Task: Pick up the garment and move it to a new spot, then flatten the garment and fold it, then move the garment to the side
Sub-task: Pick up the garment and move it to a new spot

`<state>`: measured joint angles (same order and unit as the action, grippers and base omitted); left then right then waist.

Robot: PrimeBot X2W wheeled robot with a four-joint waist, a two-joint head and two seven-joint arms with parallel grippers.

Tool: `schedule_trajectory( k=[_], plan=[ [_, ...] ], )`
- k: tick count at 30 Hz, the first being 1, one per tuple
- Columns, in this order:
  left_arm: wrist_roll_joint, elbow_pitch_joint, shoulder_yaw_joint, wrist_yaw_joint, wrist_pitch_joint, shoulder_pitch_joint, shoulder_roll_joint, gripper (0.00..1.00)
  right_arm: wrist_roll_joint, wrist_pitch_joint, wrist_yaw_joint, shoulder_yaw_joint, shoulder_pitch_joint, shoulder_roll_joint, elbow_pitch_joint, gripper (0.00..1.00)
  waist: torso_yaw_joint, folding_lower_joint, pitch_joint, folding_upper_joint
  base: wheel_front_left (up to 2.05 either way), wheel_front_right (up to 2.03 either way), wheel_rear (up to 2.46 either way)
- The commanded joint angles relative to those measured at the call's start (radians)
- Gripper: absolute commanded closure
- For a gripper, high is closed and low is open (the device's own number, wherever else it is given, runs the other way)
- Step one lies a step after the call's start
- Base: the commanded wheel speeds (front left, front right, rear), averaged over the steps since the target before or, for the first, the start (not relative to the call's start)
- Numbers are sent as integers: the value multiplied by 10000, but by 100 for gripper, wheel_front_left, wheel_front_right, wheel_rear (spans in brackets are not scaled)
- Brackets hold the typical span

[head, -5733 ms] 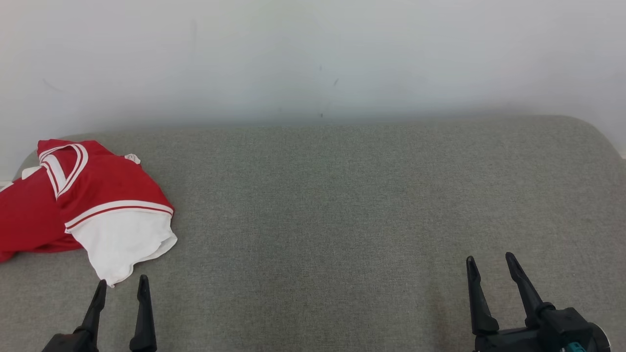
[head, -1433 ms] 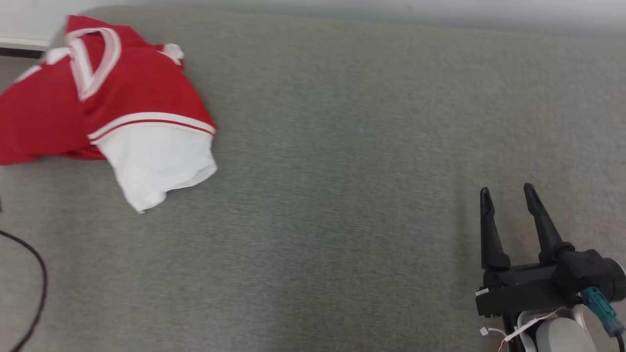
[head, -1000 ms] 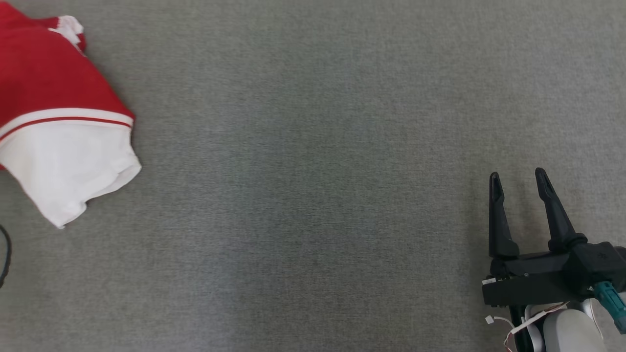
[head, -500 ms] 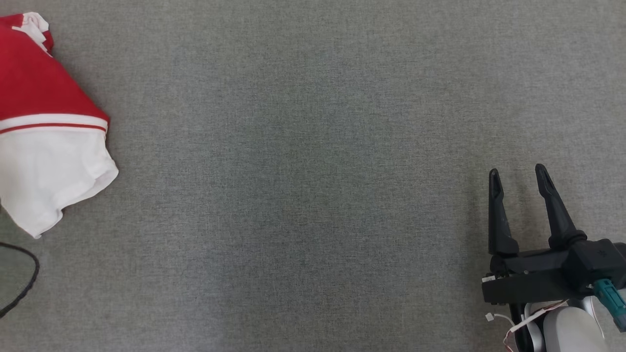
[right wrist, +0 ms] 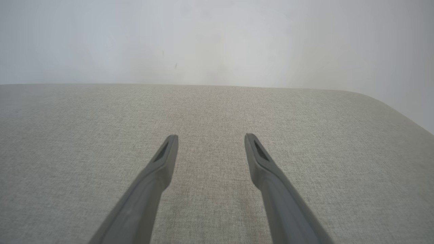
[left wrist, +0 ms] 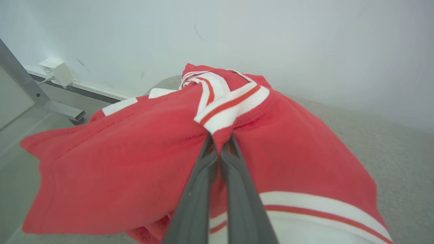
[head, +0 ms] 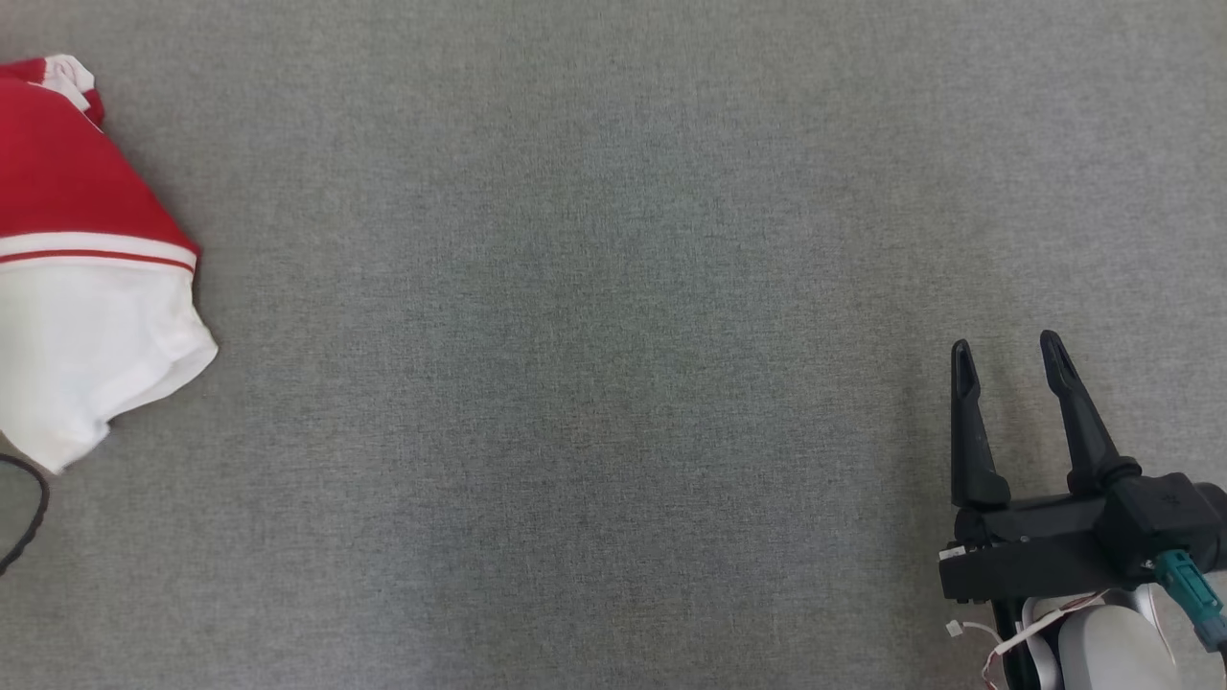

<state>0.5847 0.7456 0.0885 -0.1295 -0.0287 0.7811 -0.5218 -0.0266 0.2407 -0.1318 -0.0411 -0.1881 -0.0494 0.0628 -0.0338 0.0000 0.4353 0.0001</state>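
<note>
The garment is a red top with white bands and a white lower part, crumpled at the left edge of the head view. Seen from the left wrist, the garment bunches up around my left gripper, whose fingers are shut on a pinch of red cloth just below the striped collar. My right gripper hovers over bare grey cloth at the lower right, open with nothing between its fingers. From the right wrist, the same right gripper points toward the far edge.
The grey fabric surface stretches wide between the garment and my right gripper. A thin black cable loops at the lower left. Beyond the garment stand a pale wall, a white box and a metal bar.
The head camera tilted down and swung right, so the garment slid to the picture's left edge. My right gripper stayed open and moved a little way and down.
</note>
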Motion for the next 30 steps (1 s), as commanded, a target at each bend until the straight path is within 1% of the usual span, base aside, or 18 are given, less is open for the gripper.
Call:
schedule_trajectory(
  k=[1, 3, 7, 10, 15, 20, 23, 26, 30],
  plan=[
    [-130, -128, -39, -4, -264, 170, -110, 100, -96, 72, 21, 4, 42, -15, 44, 0, 9, 0, -205, -1, 0, 0, 0],
    [-170, -307, -115, -7, -515, 266, -129, 100, -112, 90, 21, 6, 96, -17, 122, 0, 29, 0, -405, -1, 0, 0, 0],
    [-298, -1099, -312, -8, -893, 556, -242, 100, -297, 161, 21, 52, 183, -17, 326, 0, 25, 0, -820, -1, 0, 0, 0],
    [-499, -1952, -535, 0, -928, 886, -350, 100, -453, 199, 21, 98, 246, -17, 477, 0, -19, 0, -1088, -1, 0, 0, 0],
    [-762, -3708, -1164, -2, -516, 1658, -311, 100, -804, 242, 21, 277, 303, -17, 767, 0, -256, 0, -1397, -1, 0, 0, 0],
    [-825, -5281, -2168, -4, 275, 2446, 216, 100, -1232, 251, 21, 411, 315, -17, 858, 0, -725, 0, -1572, -1, 0, 0, 0],
    [-829, -5860, -2870, -3, 680, 2794, 743, 100, -1428, 238, 21, 487, 334, -15, 873, 0, -1108, 0, -1619, -1, 0, 0, 0],
    [-891, -6156, -3608, -4, 922, 2901, 1363, 100, -1622, 237, 21, 601, 370, -18, 873, 0, -1550, 0, -1638, -1, 0, 0, 0],
    [-1054, -6130, -4496, 8, 1052, 2600, 2019, 100, -1786, 239, 21, 704, 461, -15, 852, 0, -2104, 0, -1613, -1, 0, 0, 0]
  ],
)
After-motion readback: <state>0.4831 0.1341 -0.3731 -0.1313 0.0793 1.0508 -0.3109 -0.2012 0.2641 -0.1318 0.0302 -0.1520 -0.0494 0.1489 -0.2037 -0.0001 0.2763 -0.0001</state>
